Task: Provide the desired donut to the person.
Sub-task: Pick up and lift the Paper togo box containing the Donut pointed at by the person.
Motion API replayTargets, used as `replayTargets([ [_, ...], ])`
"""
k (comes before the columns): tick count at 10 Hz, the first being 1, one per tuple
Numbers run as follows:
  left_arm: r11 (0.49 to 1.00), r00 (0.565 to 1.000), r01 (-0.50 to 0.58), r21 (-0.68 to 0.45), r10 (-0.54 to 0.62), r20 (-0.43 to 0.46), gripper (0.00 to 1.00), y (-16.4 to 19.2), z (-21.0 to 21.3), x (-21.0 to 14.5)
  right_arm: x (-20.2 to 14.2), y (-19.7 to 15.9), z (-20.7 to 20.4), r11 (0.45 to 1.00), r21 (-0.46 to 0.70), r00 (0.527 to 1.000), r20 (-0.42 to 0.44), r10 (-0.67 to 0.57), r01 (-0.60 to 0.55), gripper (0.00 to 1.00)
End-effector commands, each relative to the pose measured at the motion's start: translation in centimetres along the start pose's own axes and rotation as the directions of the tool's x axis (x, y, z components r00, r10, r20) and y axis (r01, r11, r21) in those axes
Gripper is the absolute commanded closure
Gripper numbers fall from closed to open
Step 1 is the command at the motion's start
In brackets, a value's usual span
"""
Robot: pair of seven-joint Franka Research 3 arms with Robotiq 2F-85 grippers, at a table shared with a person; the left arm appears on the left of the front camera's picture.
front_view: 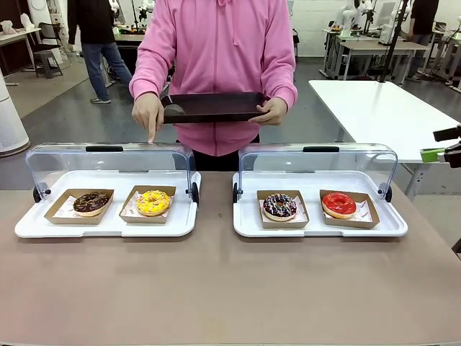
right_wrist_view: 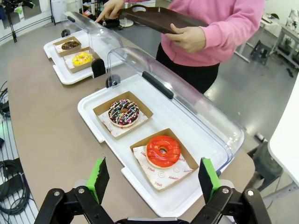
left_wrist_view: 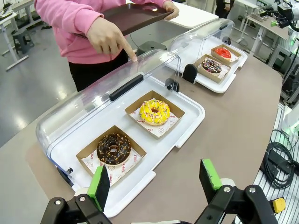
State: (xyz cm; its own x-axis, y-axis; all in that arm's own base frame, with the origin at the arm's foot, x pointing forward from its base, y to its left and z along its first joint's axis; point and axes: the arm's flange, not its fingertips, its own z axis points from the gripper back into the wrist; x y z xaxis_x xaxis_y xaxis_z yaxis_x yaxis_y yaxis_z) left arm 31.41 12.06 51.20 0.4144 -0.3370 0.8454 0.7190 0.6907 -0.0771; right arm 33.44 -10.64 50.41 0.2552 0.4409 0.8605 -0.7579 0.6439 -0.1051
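Yellow donut (front_view: 153,202) lies beneath the person's pointing hand (front_view: 149,113).

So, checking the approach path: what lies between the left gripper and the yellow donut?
In the left wrist view, bare tabletop, the white tray's rim and the donut's cardboard boat lie between the open left gripper and the yellow donut.

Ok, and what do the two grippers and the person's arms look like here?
The left gripper and the right gripper both have black, angular linkage fingers with visible bolts, tipped with bright green pads. The person wears a bright pink hooded sweatshirt. Its long sleeves reach the wrists, and the hands are bare, with no gloves.
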Motion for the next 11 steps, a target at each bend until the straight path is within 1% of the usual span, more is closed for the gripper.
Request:
replayTargets([
  [1,1.0,1.0,0.016,-0.009,-0.015,0.015,0.0,0.3,0.1,-0.1,-0.1,-0.2,-0.3,1.0,0.009,1.0,0.017,0.005,-0.005,0.0],
  [9,1.0,1.0,0.016,-0.009,-0.015,0.015,0.0,0.3,0.1,-0.1,-0.1,-0.2,-0.3,1.0,0.009,1.0,0.017,0.005,-0.005,0.0],
  [10,1.0,1.0,0.0,0.0,0.0,0.0,0.0,0.0,0.0,0.0,-0.1,-0.2,-0.3,1.0,0.009,1.0,0.017,0.005,-0.005,0.0],
  [11,0.999,0.999,0.044,0.032,-0.044,-0.008,0.0,-2.0,-1.3,0.4,-0.1,-0.2,-0.3,1.0,0.009,1.0,0.017,0.005,-0.005,0.0],
])
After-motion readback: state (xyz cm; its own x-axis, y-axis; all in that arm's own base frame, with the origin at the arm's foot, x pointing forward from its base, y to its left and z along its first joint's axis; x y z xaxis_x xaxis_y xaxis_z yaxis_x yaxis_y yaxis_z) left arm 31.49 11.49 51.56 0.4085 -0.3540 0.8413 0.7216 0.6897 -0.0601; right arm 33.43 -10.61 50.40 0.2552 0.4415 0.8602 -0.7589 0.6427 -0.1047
